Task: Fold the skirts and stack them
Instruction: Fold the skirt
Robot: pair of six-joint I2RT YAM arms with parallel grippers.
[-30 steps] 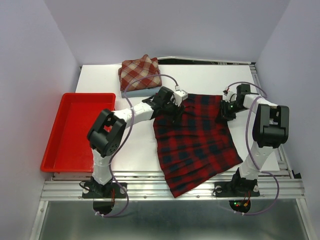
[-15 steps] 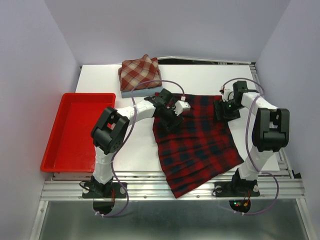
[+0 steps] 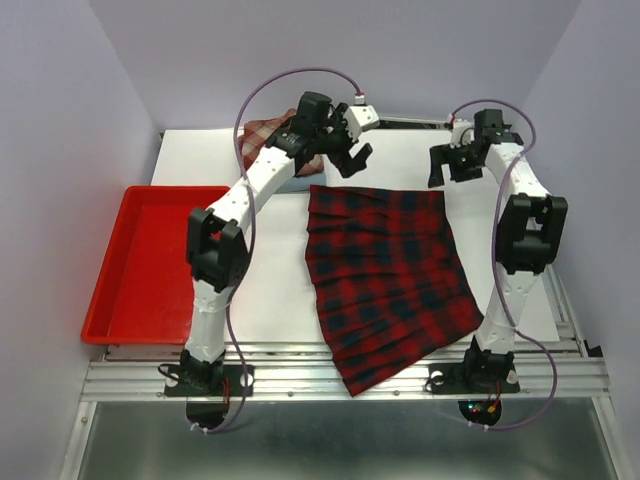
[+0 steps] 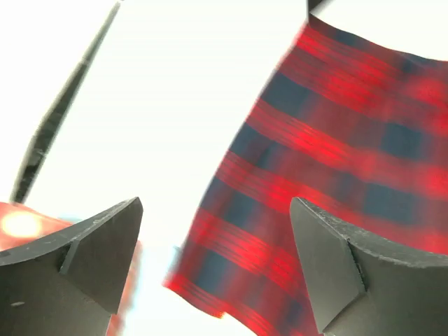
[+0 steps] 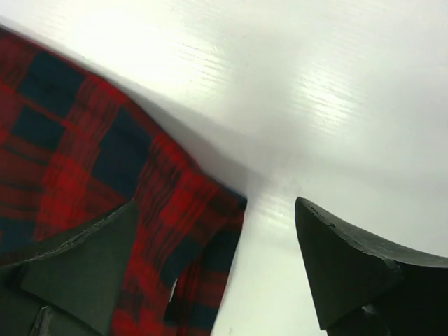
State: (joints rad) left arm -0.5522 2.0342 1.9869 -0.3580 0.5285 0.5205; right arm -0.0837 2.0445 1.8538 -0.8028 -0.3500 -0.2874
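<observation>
Both stand wide open and empty: left gripper (image 3: 348, 160) just beyond the plaid skirt's (image 3: 385, 270) far left corner, right gripper (image 3: 448, 172) beyond its far right; the skirt lies flat, long axis running far to near.

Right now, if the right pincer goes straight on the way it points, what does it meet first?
Probably a corner of the plaid skirt, lying just ahead of the open right pincer in its wrist view. The line runs near the cloth's edge, so it might hit the table beside it.
</observation>
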